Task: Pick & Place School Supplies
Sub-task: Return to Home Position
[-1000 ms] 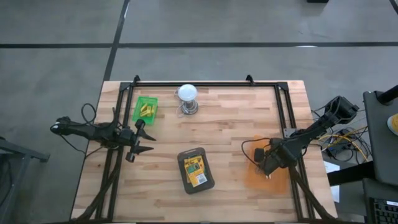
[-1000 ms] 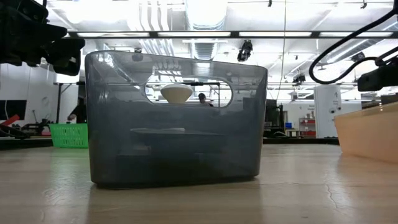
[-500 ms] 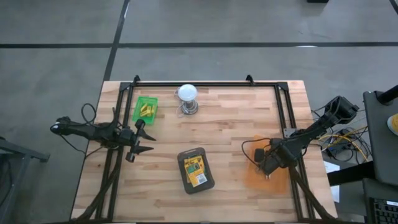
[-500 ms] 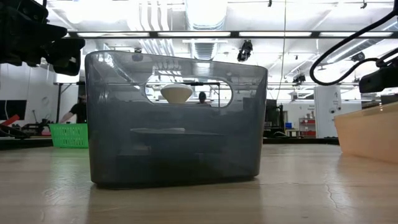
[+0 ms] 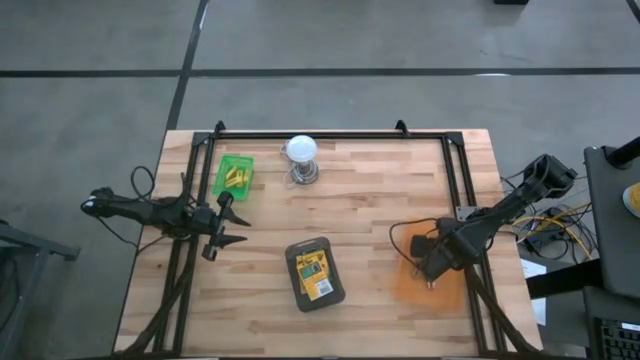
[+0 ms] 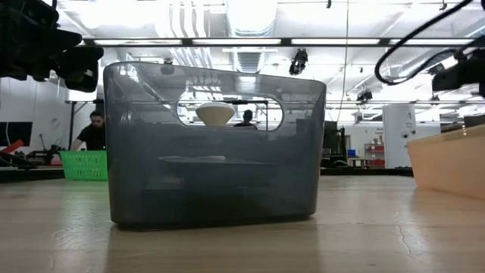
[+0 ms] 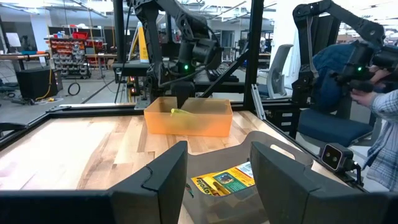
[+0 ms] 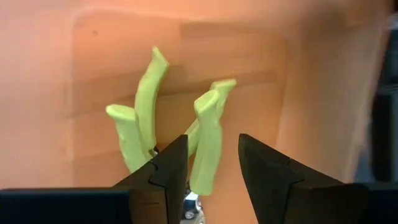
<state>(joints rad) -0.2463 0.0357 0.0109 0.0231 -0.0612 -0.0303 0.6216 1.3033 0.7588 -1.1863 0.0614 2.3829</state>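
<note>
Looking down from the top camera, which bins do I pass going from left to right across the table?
green bin → black bin → orange bin

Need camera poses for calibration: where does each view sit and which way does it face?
High: overhead, straight down on the table; left gripper and right gripper show.
Low: table height, level at the black bin; arm parts in upper corners.
Left wrist: on left arm, facing the orange bin; own fingers show.
Right wrist: looking down into the orange bin at green punchers; own fingers show.
Shared: high and left wrist both see the crayon box in the black bin.
</note>
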